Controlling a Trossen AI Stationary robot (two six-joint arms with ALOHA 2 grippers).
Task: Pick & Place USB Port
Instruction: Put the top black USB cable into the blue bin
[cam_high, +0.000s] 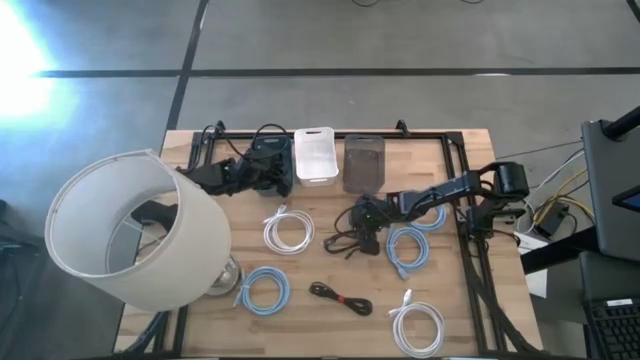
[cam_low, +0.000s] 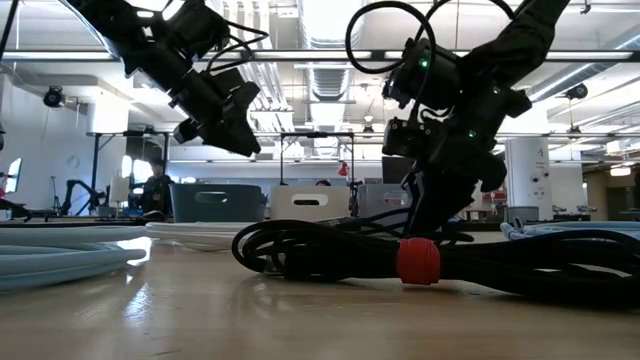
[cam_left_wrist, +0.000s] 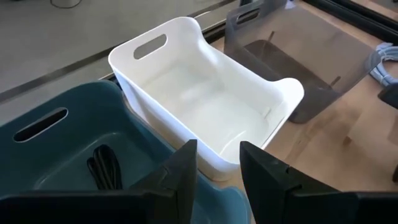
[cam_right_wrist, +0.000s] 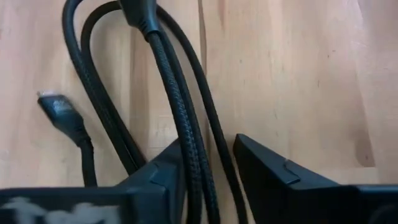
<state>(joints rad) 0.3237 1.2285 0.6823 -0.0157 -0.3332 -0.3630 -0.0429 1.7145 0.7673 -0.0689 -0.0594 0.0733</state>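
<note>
Three bins stand in a row at the far edge of the wooden table (cam_high: 330, 320): a teal bin (cam_high: 271, 165), a white bin (cam_high: 314, 155) and a smoky translucent bin (cam_high: 364, 163). Five coiled light cables lie on the table: one white coil (cam_high: 288, 232) near the middle, another white coil (cam_high: 416, 325) at the near right, one pale blue coil (cam_high: 263, 291) at the near left, and two more pale blue coils (cam_high: 408, 246) on the right. There are two loose black cables: a small bundle (cam_high: 339, 297) near the front and a braided black USB cable (cam_right_wrist: 180, 124) under the right arm. A white lampshade (cam_high: 135, 230) covers the table's left side. The left gripper (cam_left_wrist: 217, 163) hovers above the teal bin, which holds another black cable (cam_left_wrist: 102, 167), fingers parted and empty. The right gripper (cam_right_wrist: 208, 165) is lowered to the table at centre, its fingers straddling strands of the USB cable, not visibly clamped. No readable writing shows.
</note>
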